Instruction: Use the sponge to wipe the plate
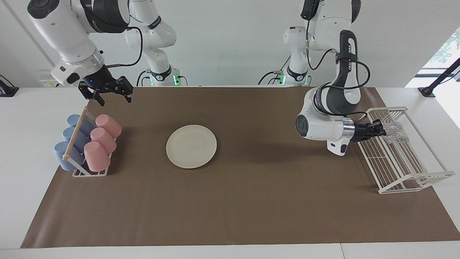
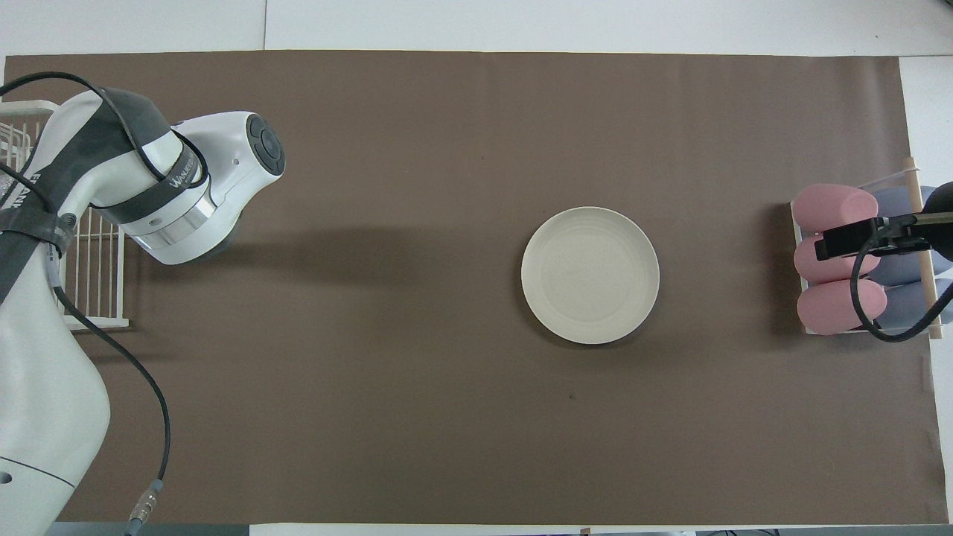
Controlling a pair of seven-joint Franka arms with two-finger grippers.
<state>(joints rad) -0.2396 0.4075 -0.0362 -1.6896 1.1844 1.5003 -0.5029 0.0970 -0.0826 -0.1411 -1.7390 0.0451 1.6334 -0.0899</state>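
Right, from my remote station I start with the bench (image 1: 32, 118), white, with a brown mat (image 1: 251, 201) spread over most of it. At the left arm's end of the mat I see the white wire rack (image 1: 402, 169), long and open-topped. At the right arm's end sits a smaller cup holder (image 1: 77, 144) with a wooden bar, carrying three pink cups (image 1: 102, 138) lying on their sides and three blue cups (image 1: 72, 142) lying alongside them.

The plate (image 1: 191, 146) lies flat on the mat between the two racks, closer to the cup holder than to the wire rack, bare on top, well apart from both arms.

My left arm reaches sideways, low over the mat, its wrist pointing toward the wire rack. The left tool (image 1: 381, 131) is closed on the sponge (image 1: 395, 130), pinching one edge of it; the silvery crinkled pad hangs over the inside of the wire rack, near the end closest to the robots. In the overhead view the arm's body covers that spot, so I cannot read the grip from there.

My right arm is raised, and the right tool (image 1: 109, 92) hovers with its fingers spread apart and nothing between them, above the cup holder.
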